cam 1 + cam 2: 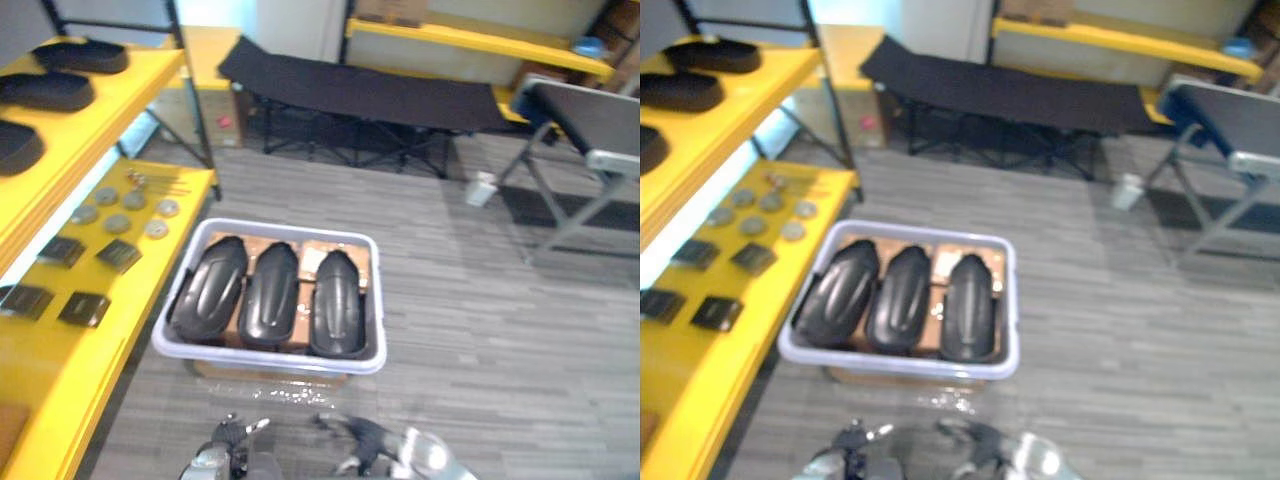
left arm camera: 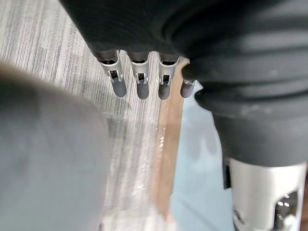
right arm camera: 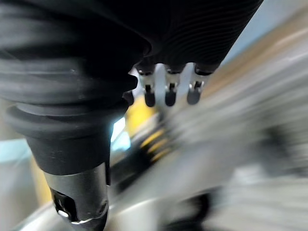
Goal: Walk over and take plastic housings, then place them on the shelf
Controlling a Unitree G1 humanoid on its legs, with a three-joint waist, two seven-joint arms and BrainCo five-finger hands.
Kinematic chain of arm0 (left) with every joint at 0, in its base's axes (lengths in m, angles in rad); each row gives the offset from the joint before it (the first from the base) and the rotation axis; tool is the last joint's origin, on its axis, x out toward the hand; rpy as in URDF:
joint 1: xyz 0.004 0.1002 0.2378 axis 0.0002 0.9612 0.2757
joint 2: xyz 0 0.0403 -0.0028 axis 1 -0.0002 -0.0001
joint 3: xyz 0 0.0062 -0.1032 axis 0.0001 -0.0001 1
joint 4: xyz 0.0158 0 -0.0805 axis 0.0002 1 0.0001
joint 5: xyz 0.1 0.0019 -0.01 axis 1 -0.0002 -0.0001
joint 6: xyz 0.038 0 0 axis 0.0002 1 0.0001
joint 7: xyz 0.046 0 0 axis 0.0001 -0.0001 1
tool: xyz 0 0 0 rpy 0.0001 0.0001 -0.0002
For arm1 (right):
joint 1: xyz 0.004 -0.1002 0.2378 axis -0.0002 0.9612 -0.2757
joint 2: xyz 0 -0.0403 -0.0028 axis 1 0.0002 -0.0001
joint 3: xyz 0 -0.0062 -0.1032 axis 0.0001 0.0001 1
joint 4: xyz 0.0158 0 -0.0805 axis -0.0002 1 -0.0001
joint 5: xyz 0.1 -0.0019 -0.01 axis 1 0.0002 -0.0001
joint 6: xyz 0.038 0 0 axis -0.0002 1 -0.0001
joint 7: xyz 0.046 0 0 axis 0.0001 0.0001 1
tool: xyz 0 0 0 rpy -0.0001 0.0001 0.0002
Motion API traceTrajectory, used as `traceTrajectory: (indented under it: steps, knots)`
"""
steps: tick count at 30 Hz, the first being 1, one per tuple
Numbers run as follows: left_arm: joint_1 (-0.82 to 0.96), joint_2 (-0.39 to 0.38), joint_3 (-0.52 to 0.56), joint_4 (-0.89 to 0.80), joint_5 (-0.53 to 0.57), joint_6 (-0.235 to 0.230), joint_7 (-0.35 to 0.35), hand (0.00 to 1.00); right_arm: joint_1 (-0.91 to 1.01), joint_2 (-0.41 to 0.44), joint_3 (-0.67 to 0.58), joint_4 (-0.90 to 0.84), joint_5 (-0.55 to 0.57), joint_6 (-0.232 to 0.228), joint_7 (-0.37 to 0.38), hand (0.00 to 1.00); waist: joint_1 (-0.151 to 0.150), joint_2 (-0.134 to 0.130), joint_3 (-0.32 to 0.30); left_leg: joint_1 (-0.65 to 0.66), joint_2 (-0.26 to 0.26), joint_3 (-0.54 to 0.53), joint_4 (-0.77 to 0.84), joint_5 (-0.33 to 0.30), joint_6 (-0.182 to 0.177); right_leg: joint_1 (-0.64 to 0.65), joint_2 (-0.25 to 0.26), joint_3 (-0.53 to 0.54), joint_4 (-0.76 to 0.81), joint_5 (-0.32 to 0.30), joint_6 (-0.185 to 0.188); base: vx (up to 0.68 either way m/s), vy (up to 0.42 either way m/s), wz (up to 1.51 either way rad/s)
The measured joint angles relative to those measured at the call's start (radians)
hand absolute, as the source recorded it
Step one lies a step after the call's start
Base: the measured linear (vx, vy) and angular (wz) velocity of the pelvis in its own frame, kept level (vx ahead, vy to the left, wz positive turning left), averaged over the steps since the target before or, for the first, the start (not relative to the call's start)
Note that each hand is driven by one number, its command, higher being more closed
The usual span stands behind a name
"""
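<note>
In the left eye view a pale bin (image 1: pixel 270 362) stands on the floor (image 1: pixel 480 330) just below centre. Three black housings (image 1: pixel 270 295) lie in it side by side, close together, their long axes running from 12 to 6 o'clock, with brown cardboard (image 1: pixel 300 248) showing under them. At 9 o'clock from the bin stands the yellow shelf (image 1: pixel 150 75), its lower board just beside the bin's wall. The top board carries more black housings of the same kind, and the lower board carries grey discs (image 1: pixel 118 222) and dark square parts (image 1: pixel 118 255). At 12 o'clock, well apart from the bin, a black cot (image 1: pixel 370 95) stands across the floor. At 2 o'clock is a grey table (image 1: pixel 590 115) on metal legs, with a small white box (image 1: pixel 482 188) on the floor near it. The left hand (image 1: pixel 232 435) shows at 6 o'clock by the lower edge and the right hand (image 1: pixel 365 440) just beside it towards 5 o'clock, both short of the bin and touching nothing. The right eye view gives the same layout, with the three housings in the bin and both hands low at 6 o'clock. In the left wrist view that hand's fingers (image 2: pixel 139 77) hang straight in a row, slightly apart, with nothing between them. Past them lie the grey floor, a brown strip and a pale surface beside it. In the right wrist view the fingers (image 3: pixel 168 91) likewise hang straight and apart, holding nothing. What lies past them is too blurred to tell, apart from a yellow patch.
</note>
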Motion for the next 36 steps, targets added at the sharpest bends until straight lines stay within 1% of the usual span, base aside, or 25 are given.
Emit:
traceTrajectory:
  steps: [2, 3, 4, 6, 7, 9, 10, 11, 12, 13, 14, 15, 16, 18, 19, 20, 22, 23, 24, 25, 27, 28, 30, 33, 36]
  knots:
    - [0.0, 0.002, 0.005, -0.002, 0.002, -0.001, -0.003, 0.0, -0.075, 0.006, -0.009, -0.122, 0.067, 0.027, -0.074, 0.0, 0.006, 0.0, -0.001, 0.0, -0.002, 0.001, 0.001, 0.001, 0.001, 0.003, -0.002, 0.0, -0.007, 0.003, 0.002, 0.05, 0.024, -0.01]
    - [0.002, 0.002, 0.018, -0.001, 0.026, -0.001, -0.004, 0.0, -0.116, 0.007, -0.043, -0.18, 0.101, 0.055, -0.128, 0.0, 0.006, -0.001, -0.002, 0.001, -0.007, 0.002, 0.002, 0.002, 0.002, 0.006, -0.004, 0.0, -0.013, 0.006, 0.002, 0.04, 0.028, -0.04]
    - [0.002, 0.003, 0.019, -0.001, 0.03, -0.001, -0.003, 0.0, -0.132, 0.007, -0.068, -0.205, 0.121, 0.068, -0.155, 0.0, 0.006, -0.003, -0.003, 0.002, -0.009, 0.003, 0.002, 0.002, 0.002, 0.007, -0.004, 0.001, -0.015, 0.006, 0.002, 0.04, 0.034, -0.02]
    - [0.005, 0.004, 0.023, -0.002, 0.03, -0.005, -0.003, 0.0, -0.165, 0.007, -0.181, -0.291, 0.208, 0.104, -0.249, 0.0, 0.005, -0.004, -0.004, 0.009, -0.009, 0.004, 0.001, 0.002, 0.003, 0.014, -0.004, 0.0, -0.017, 0.007, 0.002, 0.04, 0.026, -0.02]
    - [0.009, 0.005, 0.035, -0.002, 0.037, -0.008, -0.003, 0.0, -0.181, 0.006, -0.269, -0.349, 0.234, 0.114, -0.309, 0.0, 0.005, -0.004, -0.004, 0.017, -0.008, 0.01, -0.002, 0.002, 0.003, 0.017, -0.004, 0.001, -0.016, 0.007, 0.001, 0.03, 0.015, -0.07]
    - [0.017, 0.01, 0.039, -0.004, 0.039, -0.02, -0.006, 0.0, -0.192, -0.003, -0.373, -0.413, 0.246, 0.127, -0.386, 0.0, -0.001, -0.003, -0.004, 0.021, -0.006, 0.02, -0.002, 0.002, 0.002, 0.015, -0.003, 0.007, -0.014, 0.008, 0.0, 0.02, 0.016, -0.11]
    - [0.019, 0.01, 0.044, -0.005, 0.041, -0.023, -0.007, 0.0, -0.193, -0.006, -0.41, -0.427, 0.248, 0.132, -0.412, 0.0, -0.002, -0.002, -0.004, 0.023, -0.005, 0.025, -0.003, 0.002, 0.002, 0.015, -0.003, 0.008, -0.014, 0.009, -0.001, 0.01, 0.018, -0.16]
    - [0.027, 0.009, 0.066, -0.008, 0.043, -0.027, -0.014, 0.0, -0.193, -0.01, -0.479, -0.433, 0.248, 0.153, -0.481, 0.0, -0.003, -0.002, -0.003, 0.035, -0.005, 0.03, -0.009, 0.002, 0.003, 0.016, -0.004, 0.014, -0.012, 0.009, -0.001, 0.0, 0.013, -0.17]
    - [0.033, 0.009, 0.071, -0.013, 0.049, -0.031, -0.016, 0.0, -0.191, -0.013, -0.509, -0.432, 0.244, 0.175, -0.521, 0.0, -0.003, 0.0, -0.004, 0.04, -0.004, 0.035, -0.013, 0.002, 0.003, 0.016, -0.004, 0.021, -0.011, 0.009, -0.001, -0.01, 0.013, -0.16]
    - [0.047, 0.012, 0.077, -0.028, 0.068, -0.037, -0.023, 0.0, -0.186, -0.024, -0.573, -0.42, 0.24, 0.214, -0.587, 0.0, -0.014, 0.002, -0.005, 0.042, -0.001, 0.037, -0.014, 0.002, 0.003, 0.016, -0.005, 0.022, -0.009, 0.009, -0.001, -0.02, 0.016, -0.09]
    - [0.061, 0.017, 0.077, -0.035, 0.068, -0.042, -0.029, 0.0, -0.177, -0.041, -0.624, -0.405, 0.234, 0.239, -0.653, 0.0, -0.024, 0.005, -0.003, 0.042, 0.0, 0.039, -0.015, 0.002, 0.003, 0.014, -0.005, 0.023, -0.006, 0.009, -0.001, -0.02, 0.016, -0.05]
    - [0.066, 0.019, 0.077, -0.037, 0.067, -0.042, -0.031, 0.0, -0.168, -0.05, -0.647, -0.392, 0.234, 0.248, -0.681, 0.0, -0.026, 0.007, -0.002, 0.042, 0.001, 0.041, -0.015, 0.002, 0.003, 0.013, -0.005, 0.024, -0.005, 0.009, -0.001, -0.04, 0.012, -0.09]
    - [0.073, 0.021, 0.077, -0.037, 0.067, -0.042, -0.034, 0.0, -0.159, -0.067, -0.701, -0.338, 0.215, 0.269, -0.734, 0.0, -0.029, 0.01, 0.0, 0.043, 0.005, 0.047, -0.016, 0.002, 0.003, 0.01, -0.003, 0.027, -0.003, 0.009, -0.001, -0.05, 0.003, -0.1]
    - [0.085, 0.028, 0.077, -0.039, 0.067, -0.044, -0.034, 0.0, -0.155, -0.081, -0.751, -0.281, 0.193, 0.28, -0.784, 0.0, -0.028, 0.013, 0.004, 0.033, 0.009, 0.056, -0.015, 0.002, 0.003, -0.008, -0.001, 0.033, 0.005, 0.01, -0.002, -0.08, -0.004, -0.13]
    - [0.088, 0.031, 0.078, -0.039, 0.067, -0.047, -0.033, 0.0, -0.156, -0.092, -0.798, -0.234, 0.193, 0.281, -0.826, 0.0, -0.027, 0.015, 0.017, 0.007, 0.011, 0.055, -0.01, 0.002, 0.002, -0.031, 0.002, 0.039, 0.014, 0.012, -0.006, -0.1, -0.009, -0.08]
    - [0.087, 0.037, 0.078, -0.039, 0.066, -0.052, -0.033, 0.0, -0.159, -0.097, -0.815, -0.217, 0.192, 0.281, -0.844, 0.0, -0.027, 0.013, 0.027, -0.005, 0.013, 0.053, -0.003, 0.001, 0.002, -0.041, 0.003, 0.039, 0.016, 0.013, -0.007, -0.12, -0.017, -0.02]
    - [0.081, 0.045, 0.078, -0.047, 0.066, -0.073, -0.033, 0.0, -0.184, -0.11, -0.854, -0.168, 0.169, 0.282, -0.886, 0.0, -0.027, 0.005, 0.069, -0.053, 0.02, 0.045, 0.025, 0.001, 0.002, -0.076, 0.009, 0.034, 0.029, 0.017, -0.014, -0.11, -0.021, 0.07]
    - [0.069, 0.051, 0.08, -0.051, 0.065, -0.082, -0.031, 0.0, -0.21, -0.118, -0.876, -0.137, 0.166, 0.283, -0.909, 0.0, -0.025, -0.003, 0.103, -0.089, 0.022, 0.029, 0.052, 0.001, 0.001, -0.1, 0.015, 0.026, 0.039, 0.019, -0.019, -0.12, -0.015, 0.15]
    - [0.057, 0.061, 0.084, -0.056, 0.064, -0.085, -0.027, 0.0, -0.24, -0.121, -0.895, -0.101, 0.165, 0.286, -0.932, 0.0, -0.02, -0.014, 0.134, -0.119, 0.031, 0.023, 0.077, 0.0, 0.001, -0.125, 0.023, 0.022, 0.052, 0.023, -0.024, -0.12, -0.014, 0.11]
    - [0.051, 0.066, 0.088, -0.057, 0.064, -0.086, -0.025, 0.0, -0.255, -0.122, -0.901, -0.086, 0.166, 0.289, -0.94, 0.0, -0.013, -0.02, 0.15, -0.129, 0.036, 0.023, 0.086, 0.0, 0.0, -0.133, 0.024, 0.022, 0.056, 0.025, -0.027, -0.1, 0.003, 0.05]
    - [0.038, 0.071, 0.107, -0.085, 0.063, -0.092, -0.02, 0.0, -0.285, -0.123, -0.915, -0.045, 0.166, 0.299, -0.952, 0.0, 0.01, -0.037, 0.207, -0.151, 0.042, 0.012, 0.109, -0.003, -0.004, -0.143, 0.034, 0.022, 0.063, 0.027, -0.03, -0.09, -0.009, 0.05]
    - [0.036, 0.072, 0.107, -0.086, 0.063, -0.095, -0.02, 0.0, -0.285, -0.123, -0.915, -0.035, 0.166, 0.3, -0.952, 0.0, 0.013, -0.039, 0.208, -0.16, 0.041, 0.006, 0.111, -0.003, -0.004, -0.148, 0.034, 0.019, 0.063, 0.027, -0.03, -0.03, -0.001, 0.12]
    - [0.034, 0.072, 0.107, -0.094, 0.063, -0.111, -0.02, 0.0, -0.288, -0.124, -0.915, -0.009, 0.166, 0.3, -0.951, 0.0, 0.029, -0.042, 0.209, -0.177, 0.038, 0.003, 0.115, -0.003, -0.004, -0.162, 0.032, 0.018, 0.063, 0.027, -0.03, 0.01, 0.014, 0.04]
    - [0.034, 0.071, 0.106, -0.097, 0.063, -0.116, -0.02, 0.0, -0.307, -0.129, -0.915, 0.025, 0.166, 0.301, -0.949, 0.0, 0.031, -0.04, 0.214, -0.18, 0.035, 0.001, 0.115, -0.003, -0.004, -0.163, 0.029, 0.015, 0.063, 0.027, -0.03, 0.04, 0.029, 0.02]
    - [0.026, 0.071, 0.105, -0.113, 0.062, -0.123, -0.021, 0.0, -0.348, -0.162, -0.915, 0.055, 0.166, 0.301, -0.947, 0.0, 0.031, -0.035, 0.242, -0.192, 0.029, -0.004, 0.115, -0.002, -0.003, -0.169, 0.024, 0.009, 0.063, 0.027, -0.03, 0.01, 0.027, 0.05]
